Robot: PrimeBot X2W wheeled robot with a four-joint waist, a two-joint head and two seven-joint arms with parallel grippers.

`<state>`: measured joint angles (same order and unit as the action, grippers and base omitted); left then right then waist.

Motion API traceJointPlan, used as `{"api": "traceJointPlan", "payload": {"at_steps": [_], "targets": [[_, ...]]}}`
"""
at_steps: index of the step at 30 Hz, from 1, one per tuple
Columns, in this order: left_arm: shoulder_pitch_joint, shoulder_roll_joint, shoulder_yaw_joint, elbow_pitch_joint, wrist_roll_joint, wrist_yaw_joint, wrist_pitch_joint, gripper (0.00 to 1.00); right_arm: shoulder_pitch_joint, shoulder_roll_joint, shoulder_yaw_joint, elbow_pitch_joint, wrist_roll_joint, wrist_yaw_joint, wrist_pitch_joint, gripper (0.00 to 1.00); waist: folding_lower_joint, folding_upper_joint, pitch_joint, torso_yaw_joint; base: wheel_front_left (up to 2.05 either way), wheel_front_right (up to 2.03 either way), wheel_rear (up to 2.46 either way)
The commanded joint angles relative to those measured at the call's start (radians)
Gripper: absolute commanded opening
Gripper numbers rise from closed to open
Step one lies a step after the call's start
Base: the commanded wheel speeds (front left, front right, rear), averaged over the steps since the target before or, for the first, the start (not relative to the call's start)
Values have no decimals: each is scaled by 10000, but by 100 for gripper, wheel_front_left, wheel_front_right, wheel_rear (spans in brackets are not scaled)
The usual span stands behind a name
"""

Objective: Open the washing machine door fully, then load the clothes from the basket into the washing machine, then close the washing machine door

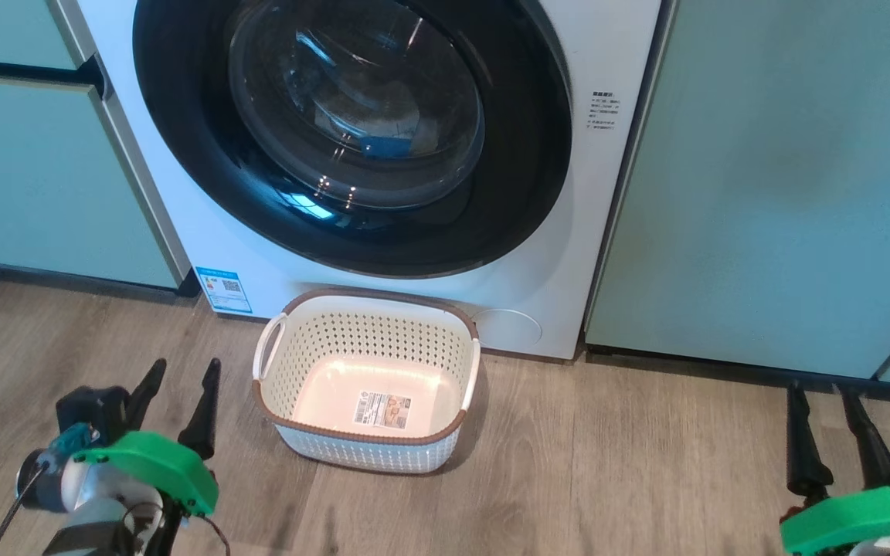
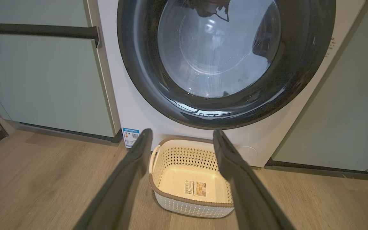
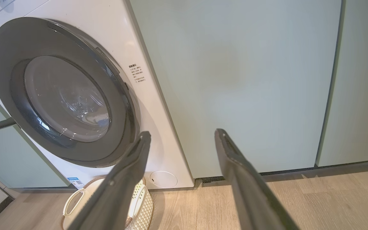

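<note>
door flush, basket at the machine's foot, both pincers released

the large round glossy black washing machine door [image 1: 174, 139], with its bulging clear glass window, lies flat against the front of the big white front-loading washing machine [image 1: 538, 255]. a band of white front shows along its right edge. through the glass the clothes [image 1: 387, 145] show as a bright blue piece on pale fabric inside the drum. pale green flat-fronted cabinets [image 1: 785, 193] close the machine in on both sides, with a dark gap along their foot.

the small rectangular cream perforated plastic basket [image 1: 371, 457], brown-rimmed with white side handles, stands on the grey-brown wood plank floor [image 1: 646, 463]. its back rim is just beside the machine's base, under the door's lower edge. a label sticker [image 1: 382, 408] shows on its bare bottom.

the left gripper [image 1: 188, 363] hangs low to the basket's left, fingers spread and holding nothing, with a strip of floor between it and the near handle. the right gripper [image 1: 818, 386] sits well apart to the right, before the right-hand cabinet. its fingers are likewise spread and released, with open floor between it and the basket.
</note>
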<state>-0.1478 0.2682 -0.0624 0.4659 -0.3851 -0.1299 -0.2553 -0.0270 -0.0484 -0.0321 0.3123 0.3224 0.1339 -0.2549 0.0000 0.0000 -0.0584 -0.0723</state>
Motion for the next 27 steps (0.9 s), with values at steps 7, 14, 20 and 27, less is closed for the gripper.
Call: {"api": "traceJointPlan", "payload": {"at_steps": [7, 14, 20, 27], "targets": [[-643, 200, 582, -256, 135, -8, -65, 100, -244, -19, 399, -335, -78, -32, -69, 100, 0, 0, 23, -22, 0, 0, 0], [-717, 161, 634, -226, 143, -8, -65, 100, -248, -19, 539, -296, -38, -32, -69, 100, 0, 0, 49, -61, 0, 0, 0], [-728, 155, 619, -225, 157, -8, -65, 100, -230, -19, 594, -266, -9, -32, -69, 100, 0, 0, 47, -74, 0, 0, 0], [-722, 155, 593, -196, 157, -8, -65, 100, -213, -18, 611, -245, 10, -32, -69, 100, 0, 0, 22, -78, 0, 0, 0]]}}
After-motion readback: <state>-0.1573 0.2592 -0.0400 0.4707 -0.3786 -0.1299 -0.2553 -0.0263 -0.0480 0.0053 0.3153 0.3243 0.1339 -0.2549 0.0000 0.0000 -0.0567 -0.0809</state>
